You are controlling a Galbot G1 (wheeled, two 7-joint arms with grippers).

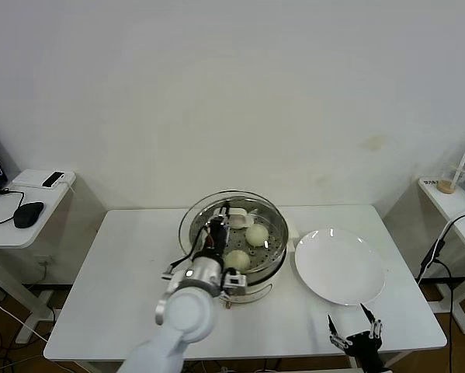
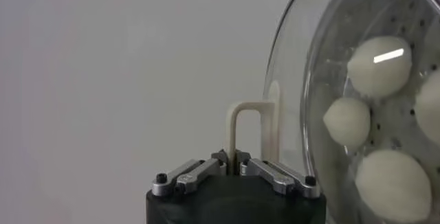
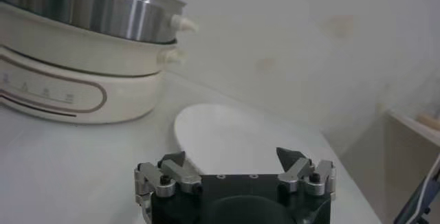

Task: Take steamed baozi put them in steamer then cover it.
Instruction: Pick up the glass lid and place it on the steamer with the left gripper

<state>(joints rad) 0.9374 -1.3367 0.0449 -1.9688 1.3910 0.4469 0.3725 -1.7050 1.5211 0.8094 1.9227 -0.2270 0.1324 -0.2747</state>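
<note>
The steamer (image 1: pixel 272 247) stands mid-table, a shiny pot on a white base; it also shows in the right wrist view (image 3: pixel 89 2). Several cream-white baozi lie inside, two plain in the head view (image 1: pixel 256 233) (image 1: pixel 237 259); more show through the glass in the left wrist view (image 2: pixel 378 64) (image 2: pixel 347 121). My left gripper (image 1: pixel 216 227) (image 2: pixel 232 158) is shut on the cream handle (image 2: pixel 234 126) of the glass cover (image 1: pixel 184 227) (image 2: pixel 295 60). It holds the cover tilted over the steamer's left side. My right gripper (image 1: pixel 355 330) (image 3: pixel 234 160) is open and empty near the table's front right edge.
A flat white plate (image 1: pixel 339 266) (image 3: pixel 234 132) lies right of the steamer, bare. A side table with a mouse (image 1: pixel 28 213) stands at the left. Another small table with a cup (image 1: pixel 449 183) stands at the right.
</note>
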